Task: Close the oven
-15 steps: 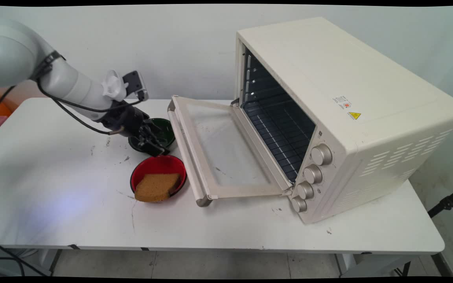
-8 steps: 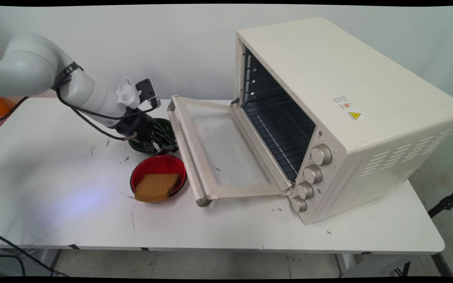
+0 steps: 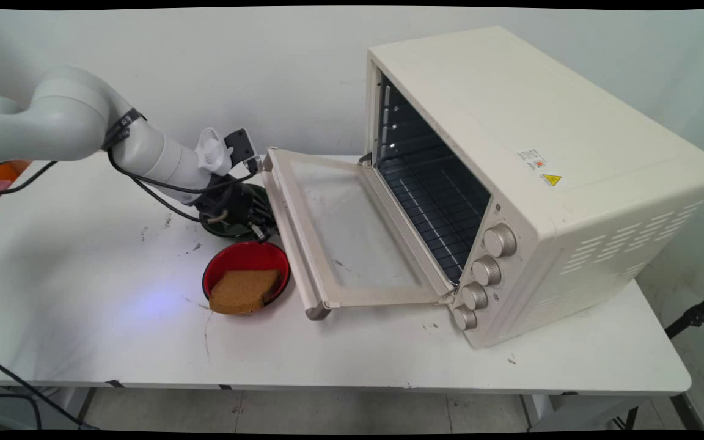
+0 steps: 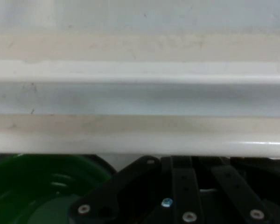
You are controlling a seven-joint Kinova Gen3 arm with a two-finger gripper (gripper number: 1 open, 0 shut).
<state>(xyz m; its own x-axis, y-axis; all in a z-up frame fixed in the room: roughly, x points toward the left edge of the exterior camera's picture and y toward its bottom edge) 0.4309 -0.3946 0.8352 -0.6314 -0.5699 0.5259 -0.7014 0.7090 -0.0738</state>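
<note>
A plain pale wall stands behind the white bench (image 3: 83,318), and on the bench, at the right of the frame, I see a cream toaster oven (image 3: 535,183) with its door (image 3: 340,232) folded down toward the left. Compared with a second ago, my arm has moved to the right in the frame: the tool (image 3: 261,225) was above the green bowl (image 3: 230,229) and the far rim of the red bowl (image 3: 245,275), and now it sits just at the door's handle bar (image 3: 285,235), under its edge. In the hand view the handle bar (image 4: 140,93) fills the frame as pale horizontal bands very close, with the green bowl (image 4: 42,186) in the lower left. The tool is closed; the fingers are visible along the bottom of the hand view. The red bowl, with a brown slice of bread (image 3: 243,291) in it, lies just beside the door's near corner, and the green bowl is directly under my wrist, so both are very close around the tool.
</note>
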